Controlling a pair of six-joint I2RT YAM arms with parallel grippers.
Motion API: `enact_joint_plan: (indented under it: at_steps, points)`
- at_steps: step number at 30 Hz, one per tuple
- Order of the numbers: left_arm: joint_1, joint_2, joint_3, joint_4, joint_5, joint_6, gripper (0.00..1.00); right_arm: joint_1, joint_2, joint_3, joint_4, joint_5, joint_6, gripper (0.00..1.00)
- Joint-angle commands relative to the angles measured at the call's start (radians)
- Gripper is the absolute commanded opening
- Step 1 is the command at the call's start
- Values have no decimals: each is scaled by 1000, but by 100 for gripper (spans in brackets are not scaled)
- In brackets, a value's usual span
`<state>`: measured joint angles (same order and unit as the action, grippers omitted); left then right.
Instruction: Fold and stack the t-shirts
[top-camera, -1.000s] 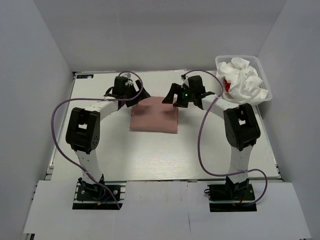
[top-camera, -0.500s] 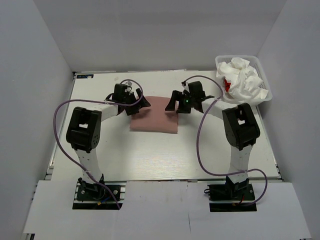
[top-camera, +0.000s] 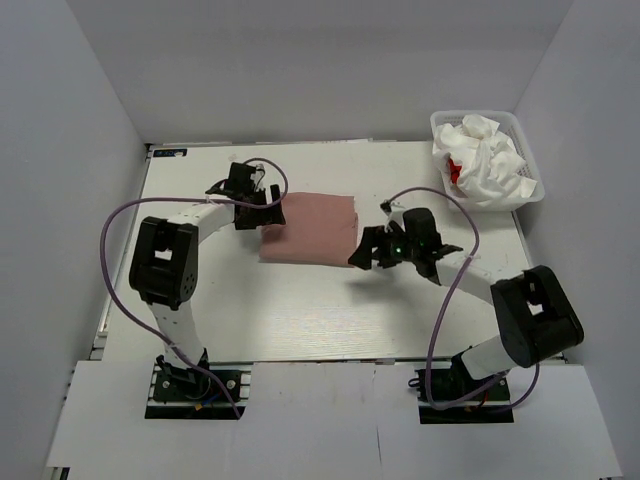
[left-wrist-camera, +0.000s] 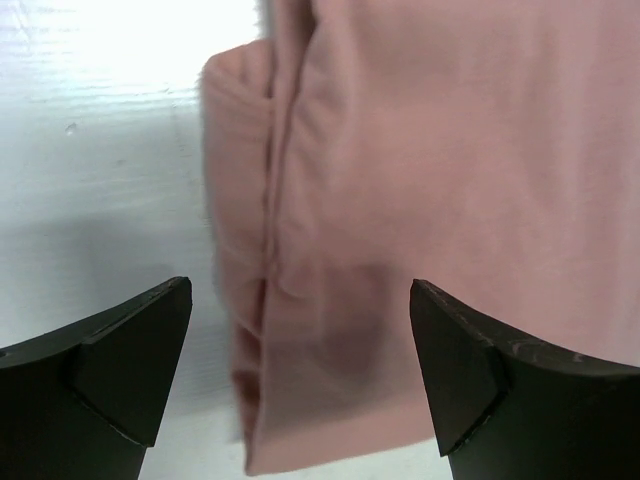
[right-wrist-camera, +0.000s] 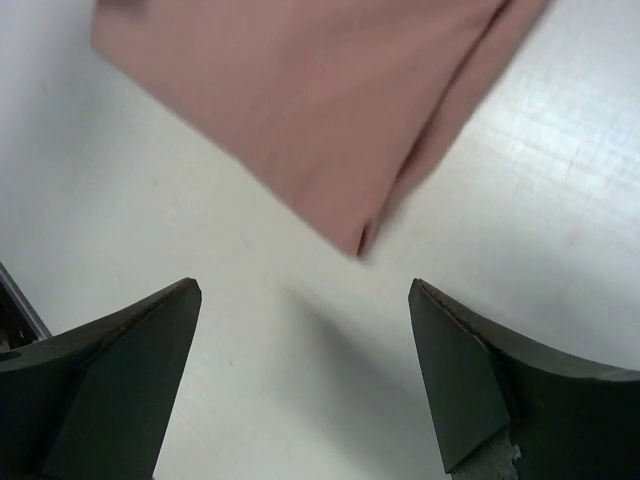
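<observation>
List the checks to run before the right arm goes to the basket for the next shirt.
1. Pink t-shirt folded flat: ok, a neat rectangle.
2. Left gripper open, holding nothing: ok.
3. Right gripper open, off the cloth: ok, over the table by the shirt's near corner.
4. White t-shirts uncovered in the basket: ok, heaped.
5. Which white shirt lies on top: cannot tell.

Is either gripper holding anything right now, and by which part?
Nothing is held. The left gripper is open over the pink shirt's edge; the right gripper is open off its corner.
</observation>
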<state>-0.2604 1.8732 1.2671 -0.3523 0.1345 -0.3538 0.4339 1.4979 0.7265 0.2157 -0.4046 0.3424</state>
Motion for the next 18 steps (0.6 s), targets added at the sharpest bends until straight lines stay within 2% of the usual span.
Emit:
enact_joint_plan:
  at_steps: [1, 4, 7, 9, 11, 13, 14, 16, 18]
  points:
    - [-2, 30, 40, -34, -39, 75, 100, 19, -99, -90, 79, -8, -72, 90]
    - [-2, 79, 80, -24, 6, 113, 98, 28, -166, -156, 54, 47, -72, 90]
    - [-2, 158, 126, -50, 31, 131, 91, 23, -203, -188, 16, 84, -80, 90]
    - [-11, 203, 144, -50, 13, 131, 78, 26, -223, -203, 1, 102, -72, 90]
    - [-11, 228, 144, -50, 71, 131, 56, 25, -232, -216, 10, 116, -59, 90]
    - [-11, 238, 144, -50, 71, 131, 36, 25, -243, -242, 37, 116, -53, 90]
    - [-11, 238, 144, -50, 51, 122, 20, 26, -251, -246, 42, 115, -49, 90]
    - [-2, 238, 144, -65, -7, 122, 3, 28, -263, -253, 40, 127, -48, 90]
    - [9, 238, 182, -112, -51, 107, 0, 25, -274, -260, 44, 128, -49, 90]
